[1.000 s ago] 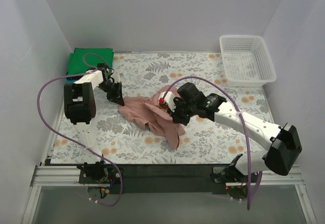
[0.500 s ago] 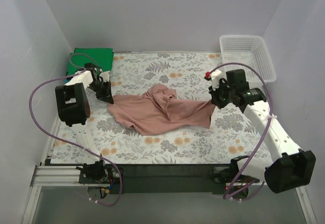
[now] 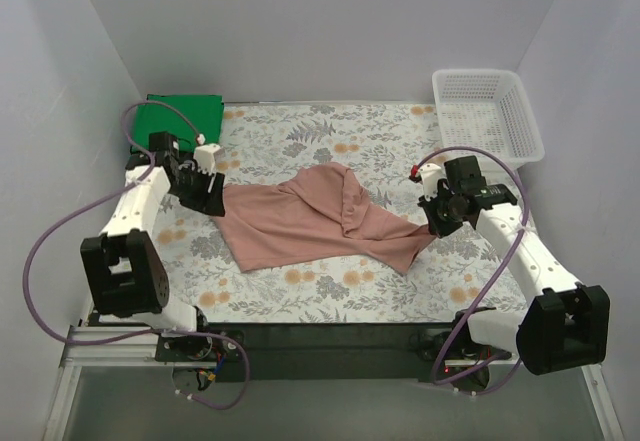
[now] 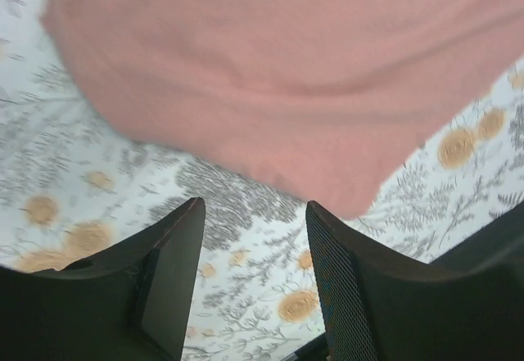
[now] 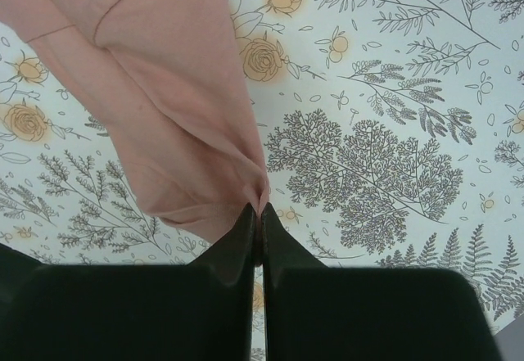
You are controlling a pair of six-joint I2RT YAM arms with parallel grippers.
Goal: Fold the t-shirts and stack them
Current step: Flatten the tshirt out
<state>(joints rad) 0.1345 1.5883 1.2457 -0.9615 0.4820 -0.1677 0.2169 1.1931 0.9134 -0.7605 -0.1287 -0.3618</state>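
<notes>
A dusty pink-brown t-shirt (image 3: 320, 221) lies stretched and rumpled across the middle of the floral table cloth. My right gripper (image 3: 434, 227) is shut on its right edge; in the right wrist view the cloth (image 5: 164, 91) bunches into the closed tips (image 5: 258, 211). At the shirt's left end my left gripper (image 3: 214, 199) is open. In the left wrist view its fingers (image 4: 255, 214) hold nothing, and the pink cloth (image 4: 278, 74) lies just beyond them. A bright green t-shirt (image 3: 180, 117) lies folded flat at the back left corner.
A white mesh basket (image 3: 489, 121) stands at the back right corner, with nothing visible in it. White walls close in the left, back and right sides. Purple cables loop off both arms. The floral cloth (image 3: 330, 131) covers the table.
The right gripper pulled the shirt rightward, drawing it out from a heap into a long spread. The left gripper, shut on the shirt's left end earlier, has opened and let it go.
</notes>
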